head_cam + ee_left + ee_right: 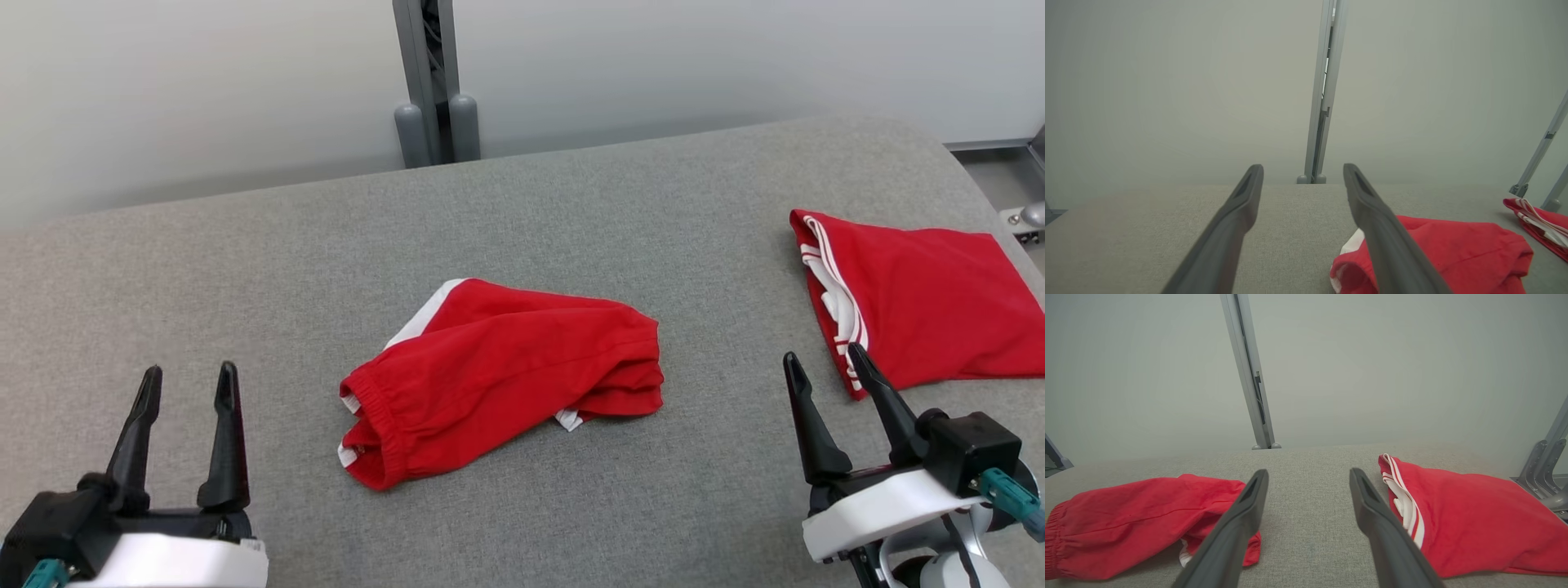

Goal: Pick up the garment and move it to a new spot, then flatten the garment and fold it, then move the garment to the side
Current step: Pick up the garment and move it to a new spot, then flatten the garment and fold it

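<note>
Crumpled red garment [502, 380] mid-frame on grey table [245, 269], untouched: pick-up, flattening, folding and side-move all seemingly left to do. Two red pieces counted, this one plus folded garment [922, 318] at right edge, probably already set aside. Two pincers: left pincer [189, 371] lower left, right pincer [823, 355] lower right, both spread apart, holding nothing.
</note>
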Controlling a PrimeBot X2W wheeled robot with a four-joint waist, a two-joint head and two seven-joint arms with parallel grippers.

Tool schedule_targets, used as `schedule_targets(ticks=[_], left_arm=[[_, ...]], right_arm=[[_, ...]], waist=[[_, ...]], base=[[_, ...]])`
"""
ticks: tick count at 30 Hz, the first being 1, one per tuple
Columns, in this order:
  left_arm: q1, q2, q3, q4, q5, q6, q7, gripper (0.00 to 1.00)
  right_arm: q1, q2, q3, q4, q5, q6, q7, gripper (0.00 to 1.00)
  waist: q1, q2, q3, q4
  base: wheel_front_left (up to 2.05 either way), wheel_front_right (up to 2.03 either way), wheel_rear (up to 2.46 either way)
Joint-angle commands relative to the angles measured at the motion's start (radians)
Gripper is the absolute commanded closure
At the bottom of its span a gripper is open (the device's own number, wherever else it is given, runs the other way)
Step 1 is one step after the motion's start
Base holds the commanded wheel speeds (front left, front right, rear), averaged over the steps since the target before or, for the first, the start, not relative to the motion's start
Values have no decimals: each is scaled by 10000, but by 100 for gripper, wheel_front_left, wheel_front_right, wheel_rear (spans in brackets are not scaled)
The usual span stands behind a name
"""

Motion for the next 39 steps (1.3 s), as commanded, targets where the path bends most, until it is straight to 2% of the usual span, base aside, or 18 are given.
schedule_targets(ticks=[1,7,14,39], left_arm=[[177,47,97,-27,-174,-96,-86,0],[529,243,327,168,-397,-366,-193,0],[1081,408,338,369,-352,-433,-219,0],[1208,620,209,110,-353,-121,236,0]], right_arm=[[197,-53,-43,23,-11,-1,30,0],[395,-52,-49,-9,-95,-1,83,0],[715,-55,-282,-210,-198,1,188,0],[1007,-54,-280,-481,-93,1,438,0]], waist=[[0,0,-145,40],[0,0,-414,72],[0,0,-779,81],[0,0,-996,199]], base=[[0,0,0],[0,0,0],[0,0,0],[0,0,0]])
